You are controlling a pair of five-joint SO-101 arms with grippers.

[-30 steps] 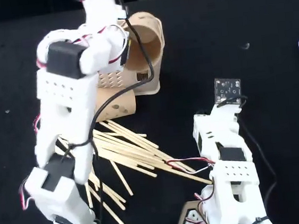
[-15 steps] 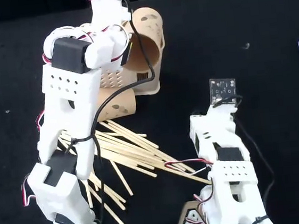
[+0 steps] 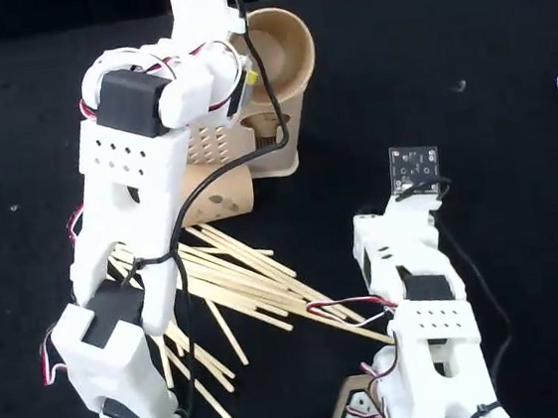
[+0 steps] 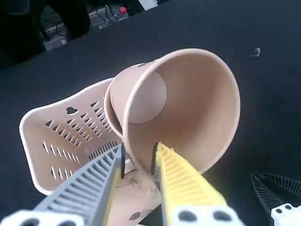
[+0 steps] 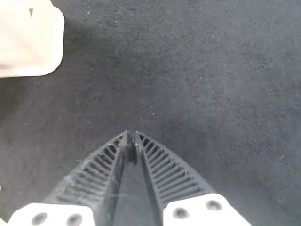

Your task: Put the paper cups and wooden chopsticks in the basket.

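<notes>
Opening around the wall of a paper cup (image 4: 188,108), the left hand (image 4: 138,157) lets it go tilted in the basket (image 4: 61,136), which that arm half hides from above. A second cup (image 3: 220,197) lies on its side just beside the basket, wooden chopsticks (image 3: 257,281) strewn over the table (image 3: 492,147) between the arms; the right hand (image 5: 131,140) is pressed together, empty

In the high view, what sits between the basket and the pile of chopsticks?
A paper cup lying on its side, between the basket and the chopsticks. The high view shows it, partly hidden behind the left arm.
</notes>
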